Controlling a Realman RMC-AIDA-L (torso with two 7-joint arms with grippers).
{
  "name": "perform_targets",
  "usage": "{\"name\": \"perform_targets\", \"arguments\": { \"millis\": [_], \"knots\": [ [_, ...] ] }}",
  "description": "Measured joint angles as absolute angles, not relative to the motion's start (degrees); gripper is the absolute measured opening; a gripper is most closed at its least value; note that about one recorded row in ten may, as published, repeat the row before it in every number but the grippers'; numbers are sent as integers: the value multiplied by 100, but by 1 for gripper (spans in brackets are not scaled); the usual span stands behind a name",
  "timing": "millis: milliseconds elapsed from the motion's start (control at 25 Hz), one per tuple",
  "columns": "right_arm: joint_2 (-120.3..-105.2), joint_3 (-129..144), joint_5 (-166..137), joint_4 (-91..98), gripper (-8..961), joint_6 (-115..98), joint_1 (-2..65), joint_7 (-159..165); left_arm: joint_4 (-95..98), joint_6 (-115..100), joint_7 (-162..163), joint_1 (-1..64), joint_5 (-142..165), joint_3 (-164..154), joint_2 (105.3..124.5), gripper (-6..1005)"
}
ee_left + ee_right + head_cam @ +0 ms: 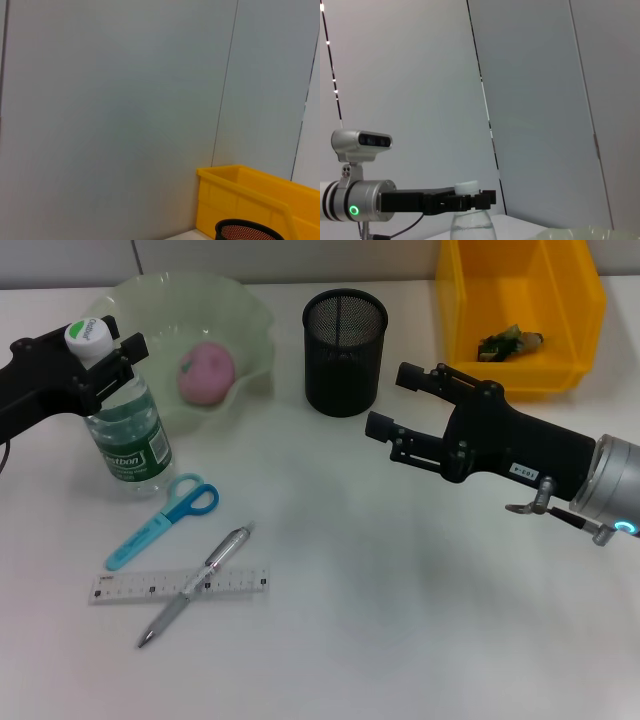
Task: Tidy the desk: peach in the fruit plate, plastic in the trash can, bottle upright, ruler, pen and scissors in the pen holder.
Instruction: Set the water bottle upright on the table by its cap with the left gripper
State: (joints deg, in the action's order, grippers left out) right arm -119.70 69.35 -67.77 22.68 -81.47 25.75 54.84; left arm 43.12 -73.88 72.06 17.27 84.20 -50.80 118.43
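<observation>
Bottle (122,420) upright at counter's 9 o'clock — left gripper (105,365) clamped at its neck. Scissors (165,520), pen (195,583), ruler (180,585) lie at 7 o'clock, nearer the left arm; right gripper (400,400) hovers spread, empty, beside pen holder (344,352).

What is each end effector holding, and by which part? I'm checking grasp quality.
The left end effector grips the upright bottle at its neck, below the cap. The right end effector holds nothing.
</observation>
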Motion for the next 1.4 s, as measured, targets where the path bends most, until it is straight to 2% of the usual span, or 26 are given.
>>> {"name": "perform_targets", "arguments": {
  "millis": [1400],
  "knots": [
    [-11961, 6935, -6777, 2267, 786, -7979, 2692, 5475, 4271, -7392, 7135, 1740, 8435, -5100, 11839, 520]
  ]
}}
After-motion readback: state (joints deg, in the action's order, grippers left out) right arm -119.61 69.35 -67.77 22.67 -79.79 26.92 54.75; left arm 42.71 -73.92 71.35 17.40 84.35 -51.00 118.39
